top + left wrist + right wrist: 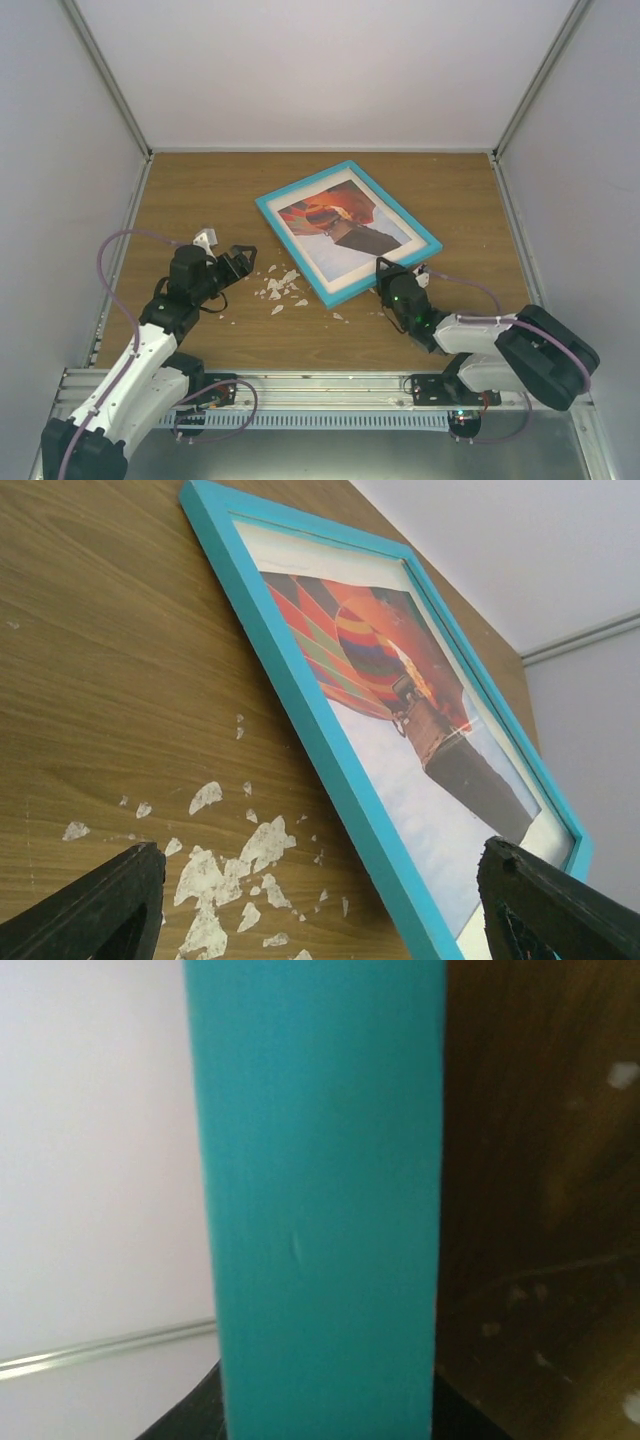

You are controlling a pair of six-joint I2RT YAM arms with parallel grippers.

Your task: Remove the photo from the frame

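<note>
Frame (pixel 330 750) is pinched by the right tool (pixel 389 280), left tool (pixel 240 262) spread wide; slippage could be caused by that shallow bite.

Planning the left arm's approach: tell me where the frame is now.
In the top view the frame sits face up mid-table, with white flakes by its near-left edge and the right gripper at its near-right edge.

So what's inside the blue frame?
A photo of a stripy orange-red hot-air balloon on pale sky sits inside the frame, with a white border around it. Whatever lies behind the photo is covered, so the backing cannot be seen.
</note>
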